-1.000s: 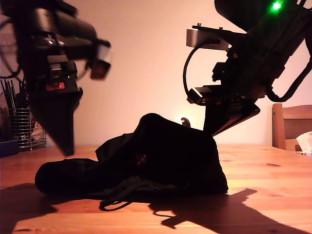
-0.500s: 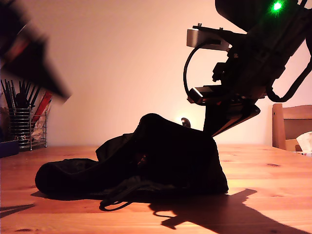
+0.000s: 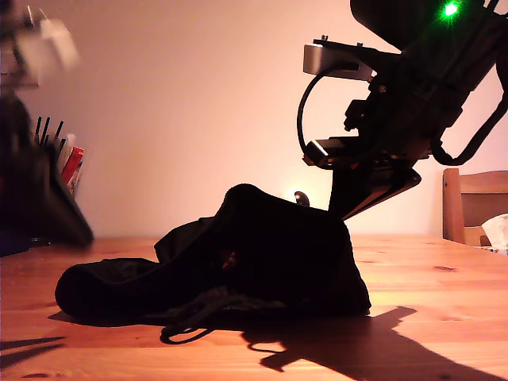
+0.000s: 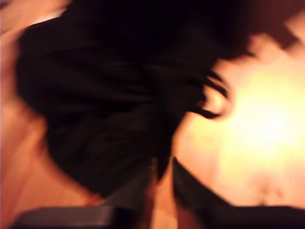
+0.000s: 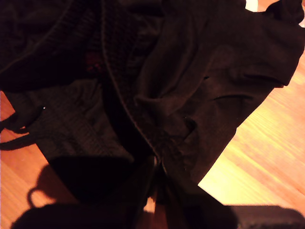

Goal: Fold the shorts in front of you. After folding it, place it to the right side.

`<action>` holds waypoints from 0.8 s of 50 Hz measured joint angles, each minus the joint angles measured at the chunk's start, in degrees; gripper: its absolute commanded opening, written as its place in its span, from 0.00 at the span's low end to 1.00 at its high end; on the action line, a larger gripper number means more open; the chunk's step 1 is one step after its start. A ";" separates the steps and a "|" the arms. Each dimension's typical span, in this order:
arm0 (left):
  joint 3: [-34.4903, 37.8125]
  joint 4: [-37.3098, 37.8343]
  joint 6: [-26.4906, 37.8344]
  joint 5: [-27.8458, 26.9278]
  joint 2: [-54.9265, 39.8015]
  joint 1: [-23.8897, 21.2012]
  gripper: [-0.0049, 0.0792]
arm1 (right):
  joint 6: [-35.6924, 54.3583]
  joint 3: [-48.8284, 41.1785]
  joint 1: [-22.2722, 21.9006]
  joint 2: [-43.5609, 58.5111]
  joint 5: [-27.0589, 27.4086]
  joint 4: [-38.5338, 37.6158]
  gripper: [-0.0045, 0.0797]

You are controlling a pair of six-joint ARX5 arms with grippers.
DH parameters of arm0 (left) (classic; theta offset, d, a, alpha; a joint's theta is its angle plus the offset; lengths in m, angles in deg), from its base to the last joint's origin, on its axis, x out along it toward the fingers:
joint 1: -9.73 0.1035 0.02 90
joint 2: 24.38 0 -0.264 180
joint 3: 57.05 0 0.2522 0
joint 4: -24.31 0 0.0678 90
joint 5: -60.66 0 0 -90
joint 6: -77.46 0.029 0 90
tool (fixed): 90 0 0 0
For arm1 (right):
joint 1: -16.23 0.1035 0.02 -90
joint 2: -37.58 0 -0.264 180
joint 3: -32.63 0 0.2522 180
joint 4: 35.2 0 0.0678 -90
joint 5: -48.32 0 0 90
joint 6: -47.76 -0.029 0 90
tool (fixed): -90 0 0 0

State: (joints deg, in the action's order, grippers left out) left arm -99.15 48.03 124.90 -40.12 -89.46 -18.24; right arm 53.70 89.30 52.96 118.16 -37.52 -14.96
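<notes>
- The black soft-fabric shorts are heaped in the middle of the pale wooden bench. Their long axis runs from 9 o'clock to 3 o'clock across the exterior view.
- The 9 o'clock end lies low and flat on the wood. The 3 o'clock end is drawn up into a peak, and there the cloth meets my second hand.
- From its own camera, my second hand has its fingers drawn in tight with a ridge of dark fabric running right into them. I read that as clamped on the shorts, not just hovering.
- Out at 9 o'clock in the exterior view, well apart from the cloth, is my first hand. It shows as a smeared dark shape, too blurred to read there.
- Its wrist picture is blurred too, but my first hand shows fingers set narrow with only a sliver of bench between them and nothing held. The shorts fill the view straight ahead of it, at 12 o'clock from the fingertips.
- The thin black drawstring loops out at 6 o'clock from the heap, on the camera side.
- The relation that matters: the low, free end points straight at my first hand, which is the nearer one to it. The lifted end already belongs to my second hand.
- My call is that the fold runs along that 9-to-3 line, with the free end needing a grip or the raised end swinging over toward 9 o'clock.
- One risk is that trailing cord catching under the fold.
</notes>
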 measured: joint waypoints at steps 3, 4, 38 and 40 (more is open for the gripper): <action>0.00 -1.36 3.58 0.66 -2.16 0.00 0.62 | 0.00 0.00 0.00 0.00 -0.61 -0.31 0.04; 0.00 -1.95 4.55 0.92 -2.95 0.00 0.62 | 0.00 0.00 0.00 0.00 -0.66 -0.44 0.04; 0.00 -19.12 15.67 4.61 -15.10 3.87 0.61 | 0.00 0.00 0.00 0.00 -0.74 -1.38 0.04; 0.00 -20.61 15.78 4.57 -15.28 4.26 0.61 | 0.00 0.00 0.00 0.00 -0.74 -1.36 0.04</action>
State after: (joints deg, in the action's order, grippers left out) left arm -99.15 27.42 140.68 -35.55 -104.73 -13.98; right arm 53.70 89.30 52.96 118.16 -38.26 -16.32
